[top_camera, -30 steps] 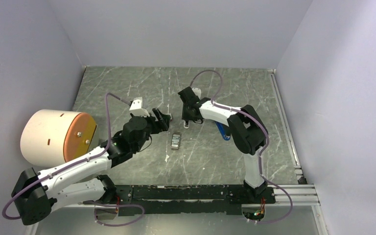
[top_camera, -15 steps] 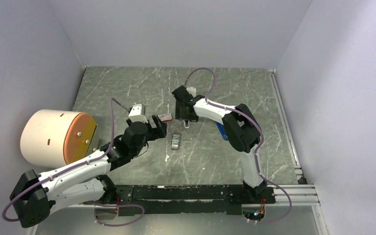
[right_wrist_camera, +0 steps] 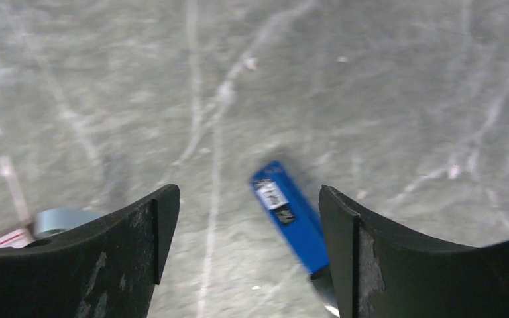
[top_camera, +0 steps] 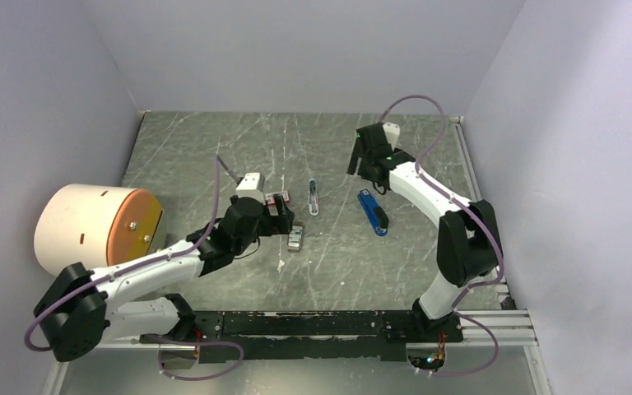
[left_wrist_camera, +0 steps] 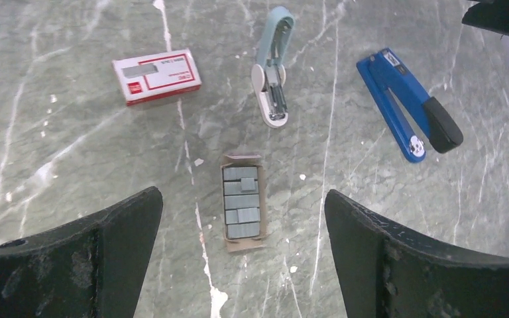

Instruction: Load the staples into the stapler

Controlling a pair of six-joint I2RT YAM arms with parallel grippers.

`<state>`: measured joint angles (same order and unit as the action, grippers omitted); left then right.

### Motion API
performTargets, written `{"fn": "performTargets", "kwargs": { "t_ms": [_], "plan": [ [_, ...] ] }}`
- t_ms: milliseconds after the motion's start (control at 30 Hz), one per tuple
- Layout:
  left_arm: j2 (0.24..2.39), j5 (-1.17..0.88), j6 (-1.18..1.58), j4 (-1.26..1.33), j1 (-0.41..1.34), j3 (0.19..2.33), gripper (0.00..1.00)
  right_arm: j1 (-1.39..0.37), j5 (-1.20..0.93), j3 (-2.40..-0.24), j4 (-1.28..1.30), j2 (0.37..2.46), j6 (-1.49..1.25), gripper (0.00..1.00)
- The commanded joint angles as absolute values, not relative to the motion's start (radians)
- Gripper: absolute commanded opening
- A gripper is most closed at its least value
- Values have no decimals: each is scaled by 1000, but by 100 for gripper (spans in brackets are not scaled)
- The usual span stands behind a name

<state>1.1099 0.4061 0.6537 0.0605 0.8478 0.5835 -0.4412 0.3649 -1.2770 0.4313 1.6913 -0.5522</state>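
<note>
The staples [left_wrist_camera: 242, 211] are grey strips in a small open cardboard tray on the marble table, straight below my left gripper [left_wrist_camera: 242, 194], which is open and empty. In the top view they [top_camera: 296, 238] lie just right of the left gripper [top_camera: 284, 218]. The blue and black stapler [top_camera: 374, 211] lies flat at centre right. My right gripper [top_camera: 364, 164] hovers behind it, open and holding nothing. The right wrist view, blurred, shows the stapler [right_wrist_camera: 290, 218] beneath the right gripper [right_wrist_camera: 248, 192], near the right finger.
A red-and-white box [left_wrist_camera: 157, 76] and a pale blue-grey stapler piece [left_wrist_camera: 273, 66] lie beyond the staples. A large cream cylinder with an orange face [top_camera: 99, 230] stands at the left edge. Grey walls enclose the table; a metal rail [top_camera: 477, 206] runs along its right side.
The right gripper opened and swung from the table's centre to the back right, leaving the pale piece lying there. The left gripper moved down, over the staples, and the red-and-white box came into view.
</note>
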Motion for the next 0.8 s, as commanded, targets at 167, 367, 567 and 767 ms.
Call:
{"fn": "performTargets", "kwargs": {
  "t_ms": [167,367,567,767],
  "plan": [
    [1288,146,554,117,838,721,94,-356,212,-1208,487,1754,-362,86],
    [1300,23,538,128,839,700,93,-353,187,-1175,493,1761,-329,85],
    [1275,9,549,150,839,687,93,-353,189,-1134,488,1817,-300,80],
    [1262,21,517,14,839,751,93,-353,135,-1038,473,1779,-329,77]
  ]
}}
